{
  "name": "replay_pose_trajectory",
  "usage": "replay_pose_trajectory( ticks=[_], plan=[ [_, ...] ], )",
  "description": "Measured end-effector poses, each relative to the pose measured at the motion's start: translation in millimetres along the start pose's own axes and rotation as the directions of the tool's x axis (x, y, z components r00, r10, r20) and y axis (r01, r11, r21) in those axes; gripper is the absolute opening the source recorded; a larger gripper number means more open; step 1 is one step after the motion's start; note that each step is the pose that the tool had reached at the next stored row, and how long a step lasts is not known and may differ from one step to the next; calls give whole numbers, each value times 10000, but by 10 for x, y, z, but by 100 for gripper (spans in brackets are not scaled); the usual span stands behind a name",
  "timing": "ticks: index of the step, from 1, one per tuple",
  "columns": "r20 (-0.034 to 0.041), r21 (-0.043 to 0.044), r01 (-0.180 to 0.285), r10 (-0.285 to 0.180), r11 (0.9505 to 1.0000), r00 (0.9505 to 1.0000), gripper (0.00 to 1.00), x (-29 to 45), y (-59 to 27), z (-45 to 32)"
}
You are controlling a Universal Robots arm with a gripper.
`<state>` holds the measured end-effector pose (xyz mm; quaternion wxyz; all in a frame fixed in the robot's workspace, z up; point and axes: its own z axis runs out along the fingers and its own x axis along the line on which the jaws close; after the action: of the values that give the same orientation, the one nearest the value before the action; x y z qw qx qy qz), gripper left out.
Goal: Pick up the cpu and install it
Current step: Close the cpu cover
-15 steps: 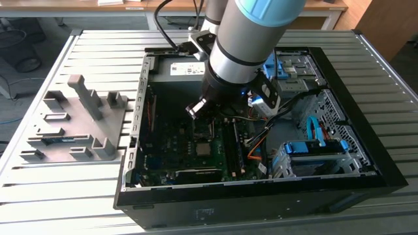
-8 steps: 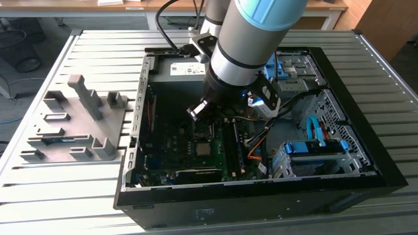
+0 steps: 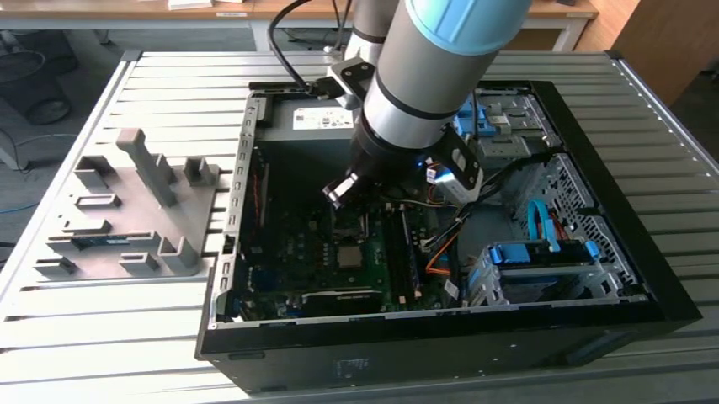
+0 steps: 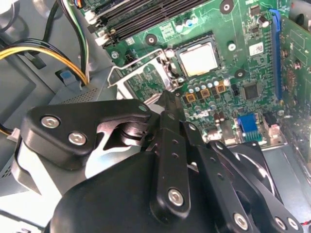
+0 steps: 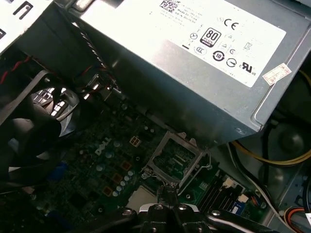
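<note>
The cpu (image 4: 198, 59) is a silver square lying flat in its socket on the green motherboard (image 4: 243, 29); the exterior view has it in the middle of the open computer case (image 3: 350, 257). The socket's metal load plate (image 4: 141, 77) stands swung open beside it, also seen as a hinged frame (image 5: 175, 160) in the first wrist view. My gripper (image 4: 167, 97) hangs just above the board at the edge of that plate, a short way from the cpu. Its fingers (image 5: 169, 191) are shut together, with nothing visible between them. In the exterior view the gripper (image 3: 339, 190) sits low inside the case.
A grey power supply (image 5: 194, 63) looms close beside the socket, with yellow and black cables (image 4: 43, 51) running from it. A black fan (image 5: 29, 141) and memory slots (image 4: 141, 12) flank the socket. A grey parts holder (image 3: 135, 210) stands on the table at the exterior view's left.
</note>
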<state>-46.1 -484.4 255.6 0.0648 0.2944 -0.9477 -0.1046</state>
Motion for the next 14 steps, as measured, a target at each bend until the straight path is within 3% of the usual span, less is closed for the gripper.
replay_pose_trajectory(
  ticks=[5, 14],
  plan=[
    [-17, -11, 2, -2, 10000, 10000, 10, -118, -76, 19],
    [-49, 36, -8, 8, 10000, 10000, 10, -158, -36, 45]
  ],
)
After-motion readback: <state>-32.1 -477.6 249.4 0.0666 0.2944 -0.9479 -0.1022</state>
